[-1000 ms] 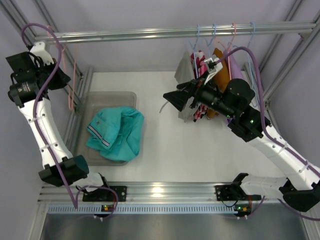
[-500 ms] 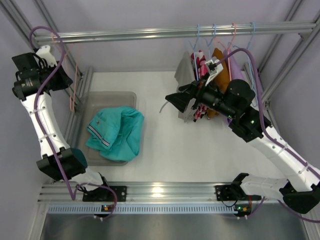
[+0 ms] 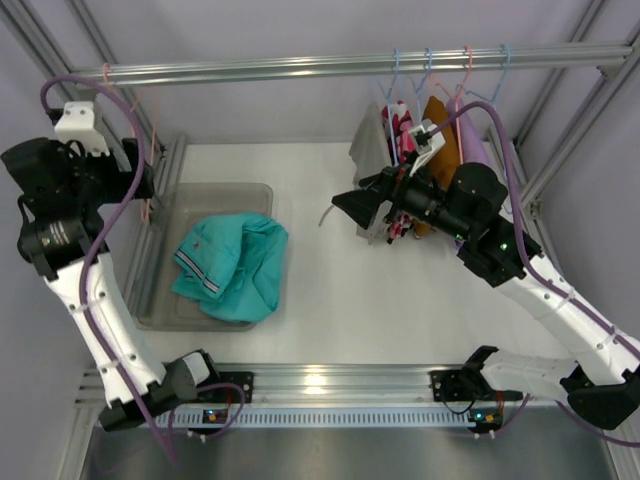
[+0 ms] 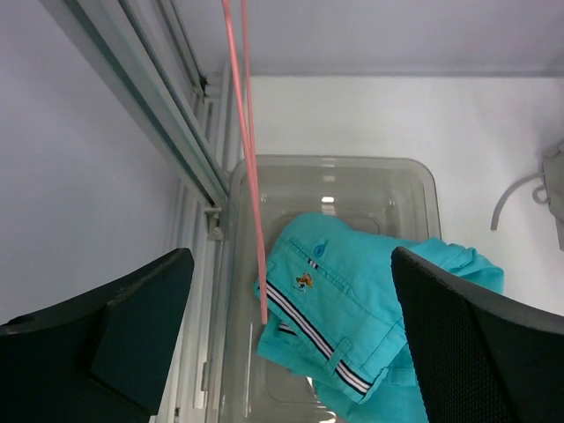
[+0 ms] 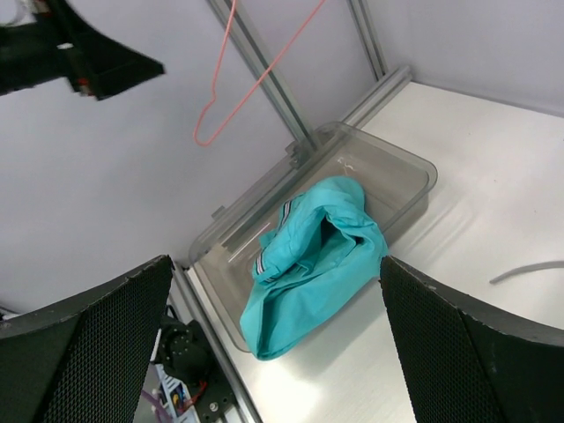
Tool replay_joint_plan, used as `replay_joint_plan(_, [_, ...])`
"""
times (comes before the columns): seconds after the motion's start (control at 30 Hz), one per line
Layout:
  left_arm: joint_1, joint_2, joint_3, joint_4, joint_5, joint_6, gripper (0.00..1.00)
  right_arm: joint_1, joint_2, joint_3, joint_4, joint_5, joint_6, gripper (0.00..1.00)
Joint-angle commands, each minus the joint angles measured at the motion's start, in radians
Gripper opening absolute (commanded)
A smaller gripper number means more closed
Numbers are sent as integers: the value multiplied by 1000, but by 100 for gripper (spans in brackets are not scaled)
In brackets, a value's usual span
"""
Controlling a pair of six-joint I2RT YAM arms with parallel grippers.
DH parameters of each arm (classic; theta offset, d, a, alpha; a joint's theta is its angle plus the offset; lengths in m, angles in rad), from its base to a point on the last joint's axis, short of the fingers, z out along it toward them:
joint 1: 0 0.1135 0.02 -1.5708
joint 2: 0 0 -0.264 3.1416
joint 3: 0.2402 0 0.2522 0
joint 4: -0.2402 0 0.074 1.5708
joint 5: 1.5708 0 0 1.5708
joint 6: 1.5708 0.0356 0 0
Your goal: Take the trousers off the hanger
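Note:
The turquoise trousers (image 3: 232,265) lie crumpled in a clear plastic bin (image 3: 255,190) at the left of the table, one leg draped over its right rim. They are off the bare pink hanger (image 3: 149,205), which hangs from the left end of the rail. My left gripper (image 3: 140,175) is open beside the hanger, high above the bin. In its wrist view the hanger (image 4: 251,159) dangles between the spread fingers, touching neither, over the trousers (image 4: 352,308). My right gripper (image 3: 345,208) is open and empty in mid-air at centre right, facing the trousers (image 5: 317,256) and hanger (image 5: 216,97).
Several garments on coloured hangers (image 3: 420,140) hang at the right end of the metal rail (image 3: 300,68), just behind my right arm. A thin pale curved piece (image 3: 328,213) lies on the white table. Aluminium frame posts stand on both sides.
My left gripper has gone from shut to open and let go of the pink hanger, and its wrist has shifted. The right arm has barely moved.

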Motion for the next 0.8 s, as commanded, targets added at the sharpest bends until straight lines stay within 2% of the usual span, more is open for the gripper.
replay_joint_plan(0.0, [8,-100,-6,56,-20,24,99,-15,-38,-3,2,31,-25,99])
replay_joint_plan(0.07, [8,-158,-7,84,-16,17,99,-17,-52,-9,-6,47,-34,99])
replay_joint_plan(0.13, [9,-190,-3,82,48,8,99,-17,-69,-16,-12,70,-48,100])
replay_joint_plan(0.17, [8,-195,-3,75,199,12,99,-18,-73,-17,-11,74,-52,100])
replay_joint_plan(0.23, [8,-209,-10,14,407,53,99,-26,-89,-13,-8,82,-67,100])
replay_joint_plan(0.27, [9,-218,-26,9,490,41,99,-30,-93,-11,-9,87,-75,100])
replay_joint_plan(0.3, [9,-221,-41,22,650,23,99,-41,-96,-8,-9,90,-81,100])
replay_joint_plan(0.33, [8,-226,-75,41,717,-35,99,-49,-107,-8,-11,90,-80,99])
replay_joint_plan(0.37, [8,-232,-107,91,765,-104,99,-58,-110,-8,-15,88,-77,99])
replay_joint_plan(0.4, [9,-253,-153,263,837,-189,99,-78,-115,-14,-17,84,-69,99])
replay_joint_plan(0.43, [6,-272,-259,365,852,-363,99,-89,-124,-19,-20,79,-63,99])
replay_joint_plan(0.47, [3,-289,-324,485,857,-447,99,-104,-130,-25,-23,73,-54,99])
replay_joint_plan(0.5, [-3,-315,-384,718,869,-607,98,-131,-138,-37,-23,61,-39,99])
replay_joint_plan(0.53, [-26,-312,-449,765,862,-642,98,-145,-142,-43,-25,56,-29,99])
replay_joint_plan(0.6, [-96,-251,-449,715,821,-588,96,-188,-152,-57,-23,33,-5,99])
replay_joint_plan(0.63, [-236,-228,-433,566,726,-513,95,-201,-153,-58,-22,27,-2,98])
replay_joint_plan(0.67, [-329,-211,-399,496,646,-446,93,-213,-155,-62,-21,22,1,98])
replay_joint_plan(0.7, [-432,-206,-411,486,568,-393,93,-231,-158,-62,-21,12,3,97])
replay_joint_plan(0.73, [-601,-207,-432,533,452,-396,94,-239,-156,-60,-21,3,5,96])
replay_joint_plan(0.77, [-659,-207,-481,573,417,-413,94,-247,-158,-59,-21,-8,8,95])
